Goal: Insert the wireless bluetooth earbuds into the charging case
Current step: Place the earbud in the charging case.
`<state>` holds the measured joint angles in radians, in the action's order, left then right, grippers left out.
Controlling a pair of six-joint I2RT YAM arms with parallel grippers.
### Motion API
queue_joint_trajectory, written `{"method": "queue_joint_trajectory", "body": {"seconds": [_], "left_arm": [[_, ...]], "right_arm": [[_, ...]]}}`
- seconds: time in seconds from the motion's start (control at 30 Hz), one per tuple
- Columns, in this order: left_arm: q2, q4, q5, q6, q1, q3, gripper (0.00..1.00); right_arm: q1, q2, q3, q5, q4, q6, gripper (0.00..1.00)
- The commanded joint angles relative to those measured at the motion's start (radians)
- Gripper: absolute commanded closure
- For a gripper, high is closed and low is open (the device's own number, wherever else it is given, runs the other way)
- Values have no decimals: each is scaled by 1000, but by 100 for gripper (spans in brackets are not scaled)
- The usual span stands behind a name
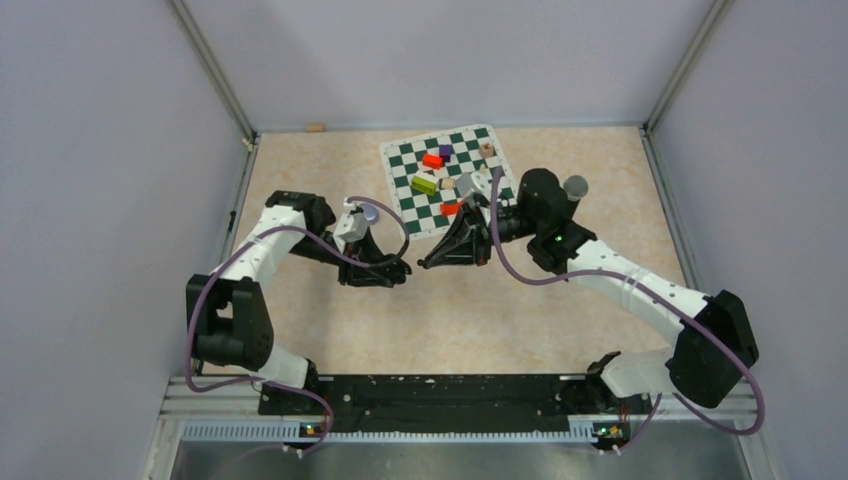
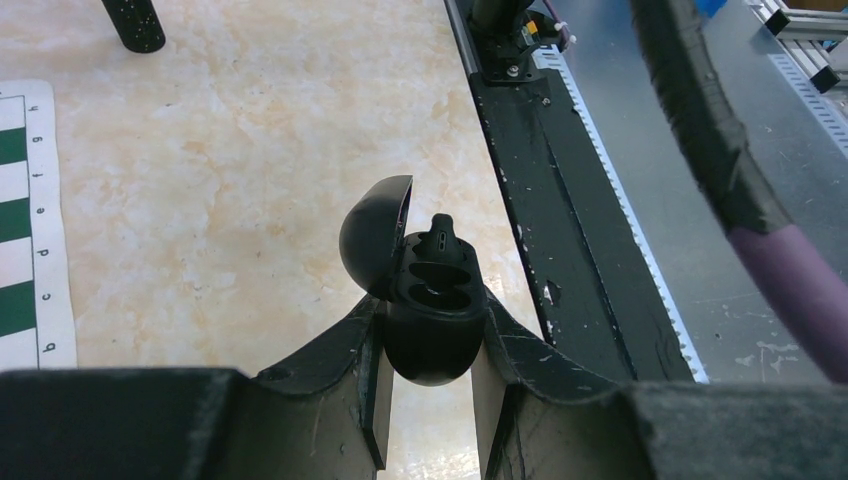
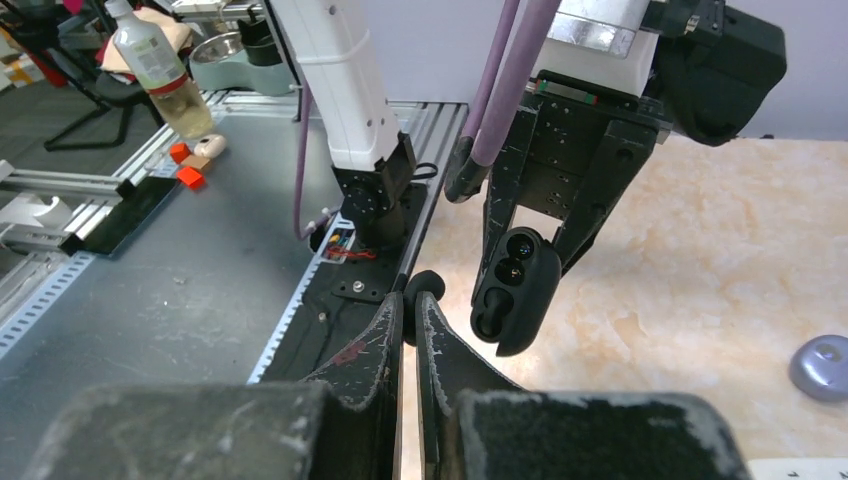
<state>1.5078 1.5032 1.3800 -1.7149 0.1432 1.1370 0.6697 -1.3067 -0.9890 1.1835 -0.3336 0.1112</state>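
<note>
Left gripper (image 2: 432, 345): jaws clamped on the charging case (image 2: 415, 290), lid open, two wells showing.
Right gripper (image 3: 412, 305): jaws closed, pinching a black earbud (image 3: 426, 284) at the tips, just left of the case in the right wrist view.
Purple disc (image 3: 824, 366): on the surface (image 3: 700, 250), lower right of that view.

light: even, bright | shadows: soft | focus: near pincer edges blurred

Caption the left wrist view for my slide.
Left pincer clamps the open black charging case over the beige tabletop.
</note>
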Motion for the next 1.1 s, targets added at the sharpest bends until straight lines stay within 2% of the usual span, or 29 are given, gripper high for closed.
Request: {"method": "queue_joint_trajectory", "body": {"seconds": [0.0, 0.17, 0.47, 1.07], "left_arm": [[-5, -5, 33, 32, 4, 27, 100], [2, -13, 42, 49, 4, 28, 100], [17, -18, 44, 65, 2, 30, 100], [12, 8, 50, 34, 2, 33, 100]], "right_arm": [[58, -50, -17, -97, -93, 45, 98], [88, -92, -40, -136, -85, 44, 99], [169, -170, -163, -234, 173, -210, 99], [201, -238, -223, -337, 194, -222, 100]]}}
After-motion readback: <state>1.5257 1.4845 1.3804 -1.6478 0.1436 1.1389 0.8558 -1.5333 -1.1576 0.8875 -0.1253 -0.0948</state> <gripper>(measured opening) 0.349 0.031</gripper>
